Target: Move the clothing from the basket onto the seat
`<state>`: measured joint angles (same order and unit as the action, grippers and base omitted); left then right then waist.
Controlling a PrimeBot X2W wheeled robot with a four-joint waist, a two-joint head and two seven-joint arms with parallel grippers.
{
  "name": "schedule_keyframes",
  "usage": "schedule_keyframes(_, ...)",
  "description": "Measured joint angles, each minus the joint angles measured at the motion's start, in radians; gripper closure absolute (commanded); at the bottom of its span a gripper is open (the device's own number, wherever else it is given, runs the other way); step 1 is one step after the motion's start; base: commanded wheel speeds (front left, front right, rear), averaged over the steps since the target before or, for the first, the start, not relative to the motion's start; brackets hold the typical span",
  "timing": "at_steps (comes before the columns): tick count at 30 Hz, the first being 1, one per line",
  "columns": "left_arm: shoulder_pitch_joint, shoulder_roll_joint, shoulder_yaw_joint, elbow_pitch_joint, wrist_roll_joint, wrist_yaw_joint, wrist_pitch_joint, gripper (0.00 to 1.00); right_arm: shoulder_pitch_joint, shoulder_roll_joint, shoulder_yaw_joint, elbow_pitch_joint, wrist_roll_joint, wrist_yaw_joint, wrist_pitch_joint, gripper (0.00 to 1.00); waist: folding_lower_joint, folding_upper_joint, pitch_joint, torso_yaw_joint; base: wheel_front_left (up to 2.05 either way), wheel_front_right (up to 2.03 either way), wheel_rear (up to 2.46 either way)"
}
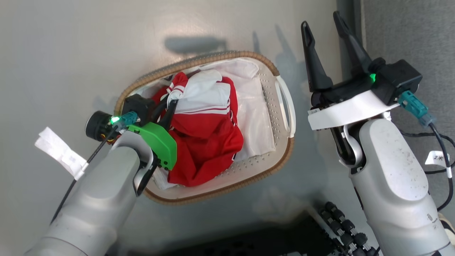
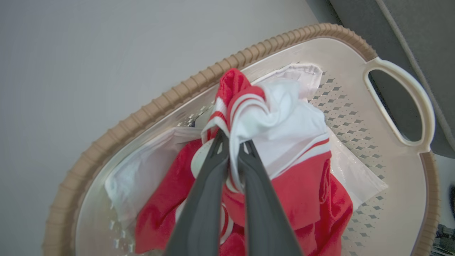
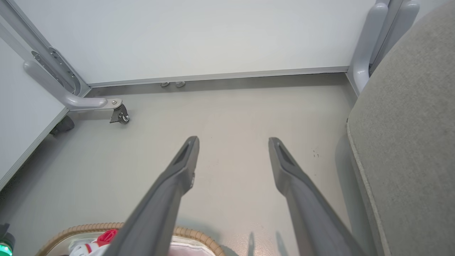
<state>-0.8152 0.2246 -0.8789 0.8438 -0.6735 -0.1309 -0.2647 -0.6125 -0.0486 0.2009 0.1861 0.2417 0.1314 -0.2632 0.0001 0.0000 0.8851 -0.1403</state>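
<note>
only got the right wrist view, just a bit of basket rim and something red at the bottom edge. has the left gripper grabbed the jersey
observer: yes. left wrist view shows the left gripper shut on a bunched fold of the clothing, red with white trim.
operator: lifted out?
observer: no, head view shows most of it lying in the basket on the white liner.
operator: where's my right gripper against the basket
observer: head view puts the right gripper, open, between the basket's side handle and the grey seat.
</note>
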Motion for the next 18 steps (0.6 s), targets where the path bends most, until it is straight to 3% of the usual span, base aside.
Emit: schedule_keyframes(18,0.196,-0.030,0.164,-0.216,0.097,0.000,0.001,1.00,0.140,0.000,-0.019,0.105,0.013,0.000,0.000,0.00,-0.0001,0.0000,-0.325,0.037,0.00,0.00,0.00)
